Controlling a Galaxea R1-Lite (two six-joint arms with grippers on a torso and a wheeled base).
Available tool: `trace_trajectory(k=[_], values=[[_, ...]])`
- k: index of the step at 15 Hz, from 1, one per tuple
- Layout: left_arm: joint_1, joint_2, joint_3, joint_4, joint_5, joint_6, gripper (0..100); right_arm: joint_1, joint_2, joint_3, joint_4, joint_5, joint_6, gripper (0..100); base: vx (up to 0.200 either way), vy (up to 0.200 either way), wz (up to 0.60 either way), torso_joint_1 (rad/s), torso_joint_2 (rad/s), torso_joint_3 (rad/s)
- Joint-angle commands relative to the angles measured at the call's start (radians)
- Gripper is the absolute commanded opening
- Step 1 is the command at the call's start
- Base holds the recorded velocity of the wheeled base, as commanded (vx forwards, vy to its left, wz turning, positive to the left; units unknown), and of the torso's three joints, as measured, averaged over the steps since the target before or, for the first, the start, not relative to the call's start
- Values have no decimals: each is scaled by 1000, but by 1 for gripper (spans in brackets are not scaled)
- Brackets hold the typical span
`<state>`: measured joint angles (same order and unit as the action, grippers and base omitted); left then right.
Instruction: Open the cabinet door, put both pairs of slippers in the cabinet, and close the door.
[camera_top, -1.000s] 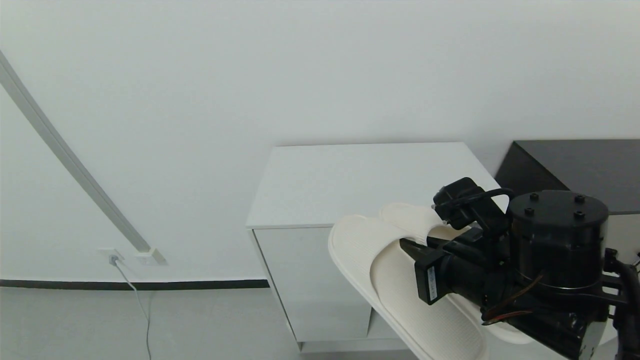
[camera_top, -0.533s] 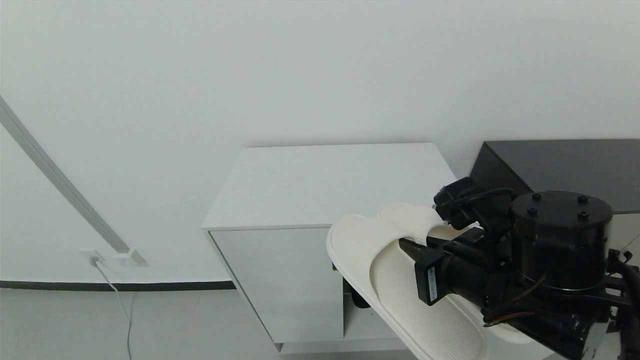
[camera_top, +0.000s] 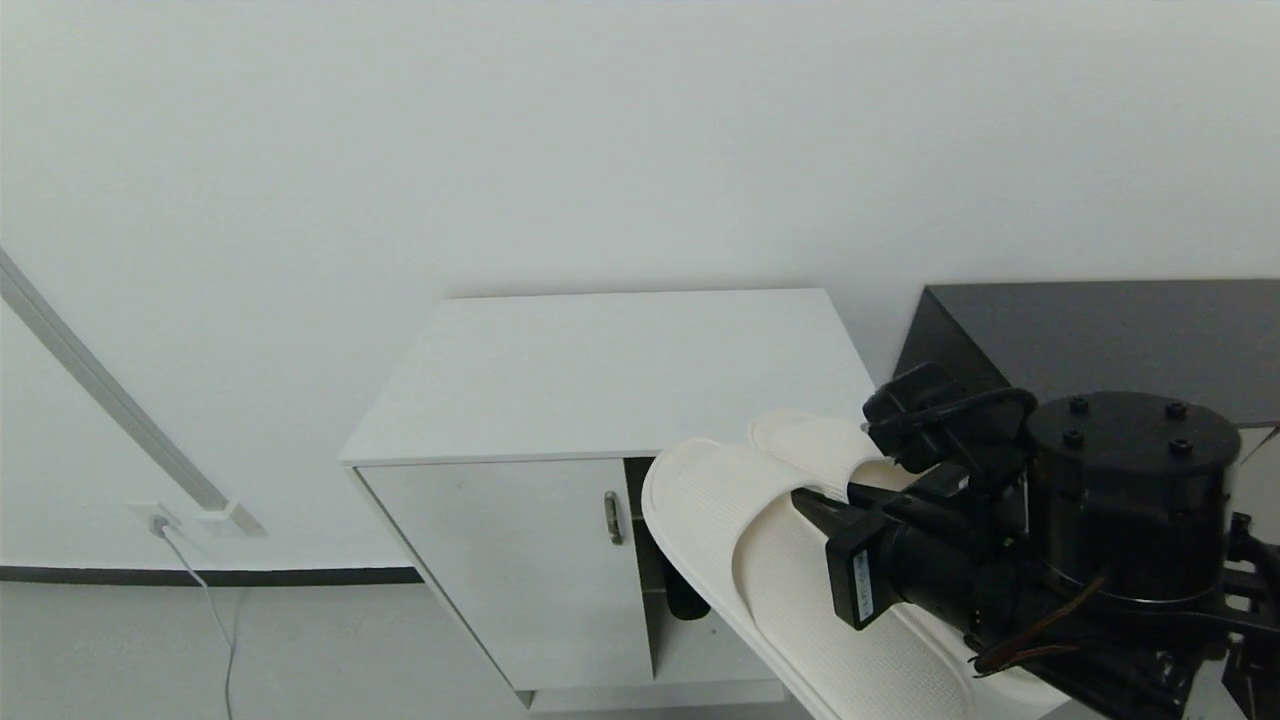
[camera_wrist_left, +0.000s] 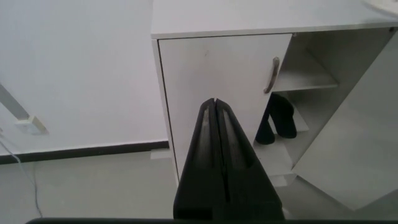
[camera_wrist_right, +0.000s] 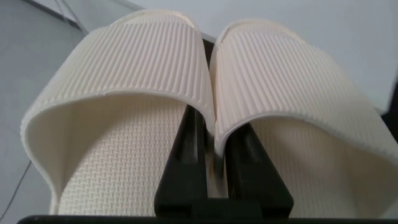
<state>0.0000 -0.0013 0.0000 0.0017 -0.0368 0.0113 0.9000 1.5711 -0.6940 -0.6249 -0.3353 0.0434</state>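
A pair of cream slippers is clamped side by side in my right gripper, held up in front of the white cabinet. In the right wrist view the fingers pinch the inner edges of both slippers. The cabinet's left door is closed, with a small metal handle. Its right half stands open, the right door swung outward. My left gripper is shut on nothing and points at the closed door.
Black shoes stand on the cabinet's lower level under a shelf. A dark table adjoins the cabinet on the right. A wall socket with a hanging cable and a grey rail are at the left.
The whole head picture has shifted, so the camera moved: the cabinet now sits further left and its open right half and handle have come into view. The slippers stay clamped.
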Motion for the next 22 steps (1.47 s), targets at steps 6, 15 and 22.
trace_trajectory(k=[6, 15, 22], values=[[0, 1, 0, 0, -2, 1, 0, 0, 4, 27, -12, -1, -5, 0, 0, 0, 0, 0, 0, 0], [0, 1, 0, 0, -2, -1, 0, 10, 6, 39, -12, 1, -7, 0, -133, 0, 0, 4, 3, 4], [0, 1, 0, 0, -2, -1, 0, 10, 6, 44, -12, 1, -5, 0, 0, 0, 0, 0, 0, 0]])
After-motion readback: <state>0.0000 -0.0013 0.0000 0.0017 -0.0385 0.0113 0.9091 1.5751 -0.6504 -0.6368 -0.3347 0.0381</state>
